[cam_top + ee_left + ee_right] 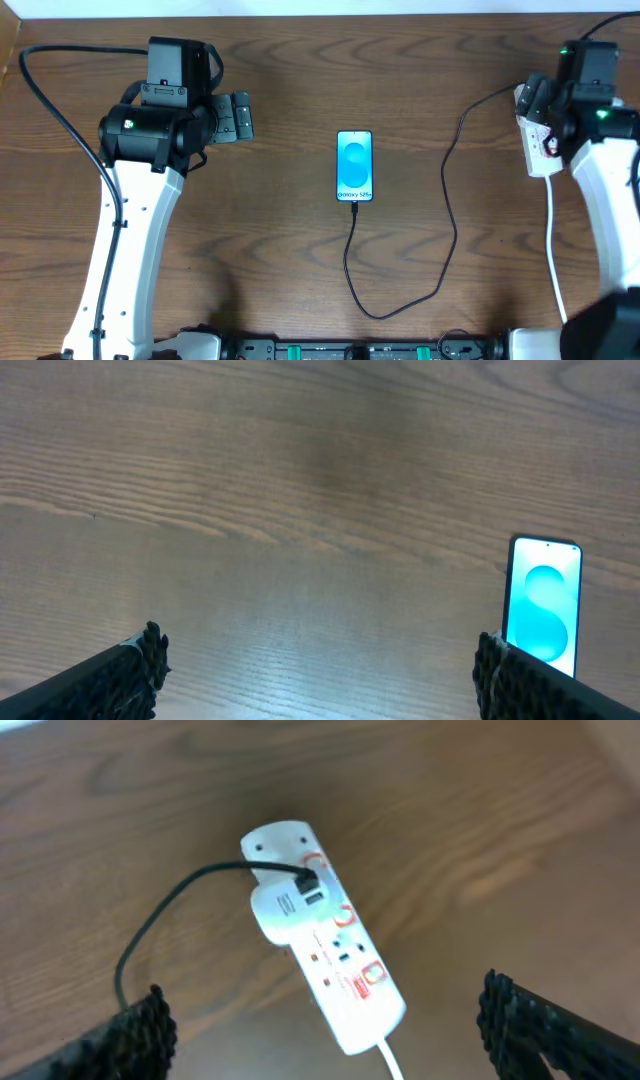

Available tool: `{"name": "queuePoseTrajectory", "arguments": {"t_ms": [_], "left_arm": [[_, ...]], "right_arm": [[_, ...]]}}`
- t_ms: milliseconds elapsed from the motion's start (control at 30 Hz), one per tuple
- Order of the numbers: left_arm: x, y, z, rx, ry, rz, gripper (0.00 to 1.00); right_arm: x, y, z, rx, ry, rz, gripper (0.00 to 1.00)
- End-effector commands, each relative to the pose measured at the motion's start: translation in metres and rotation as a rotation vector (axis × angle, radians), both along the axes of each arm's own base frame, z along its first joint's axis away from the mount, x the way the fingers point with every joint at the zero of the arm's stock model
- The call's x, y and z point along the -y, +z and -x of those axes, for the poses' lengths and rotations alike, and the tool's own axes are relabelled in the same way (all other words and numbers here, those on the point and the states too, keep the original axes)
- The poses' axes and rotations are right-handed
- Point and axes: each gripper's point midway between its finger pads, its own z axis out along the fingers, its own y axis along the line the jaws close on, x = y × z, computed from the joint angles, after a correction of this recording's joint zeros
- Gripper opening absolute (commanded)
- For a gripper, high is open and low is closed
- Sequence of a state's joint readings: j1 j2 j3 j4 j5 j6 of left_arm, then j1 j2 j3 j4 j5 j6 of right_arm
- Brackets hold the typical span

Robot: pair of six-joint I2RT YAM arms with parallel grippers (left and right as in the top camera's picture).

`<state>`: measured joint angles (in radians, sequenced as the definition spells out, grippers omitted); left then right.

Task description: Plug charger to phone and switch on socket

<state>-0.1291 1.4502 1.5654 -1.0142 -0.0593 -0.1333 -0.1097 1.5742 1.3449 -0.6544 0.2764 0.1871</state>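
Note:
The phone [355, 166] lies mid-table with its cyan screen lit; it also shows at the right of the left wrist view [543, 605]. The black charger cable [442, 205] runs from the phone's bottom edge, loops toward the table front, and rises to the white socket [540, 145] at the right. In the right wrist view the cable's plug sits in the socket [325, 945], which has red switch marks. My right gripper [325, 1030] is open and hangs above the socket. My left gripper [320, 670] is open and empty, left of the phone.
The socket's white cord [553, 240] runs from the socket toward the table's front edge on the right. The left arm [130, 230] stretches from the front edge up the left side. A black cable [60, 110] arcs at the far left.

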Motion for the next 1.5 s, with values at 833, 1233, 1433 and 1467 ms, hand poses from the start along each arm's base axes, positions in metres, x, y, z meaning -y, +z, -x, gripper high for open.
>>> {"name": "queuePoseTrajectory", "arguments": {"t_ms": [833,1233,1433,1467], "left_arm": [[-0.002,0.002,0.0,0.005,0.002,-0.016,0.98],[-0.002,0.002,0.0,0.005,0.002,-0.016,0.98],[-0.002,0.002,0.0,0.005,0.002,-0.016,0.98],[-0.002,0.002,0.0,0.005,0.002,-0.016,0.98]], "right_arm": [[0.017,-0.154,-0.049,-0.062,0.426,-0.364,0.97],[0.014,-0.159,-0.042,-0.083,0.335,-0.444,0.91],[0.017,-0.156,-0.047,-0.065,0.365,-0.408,0.94],[0.017,-0.156,-0.047,-0.064,0.366,-0.406,0.94]]}}
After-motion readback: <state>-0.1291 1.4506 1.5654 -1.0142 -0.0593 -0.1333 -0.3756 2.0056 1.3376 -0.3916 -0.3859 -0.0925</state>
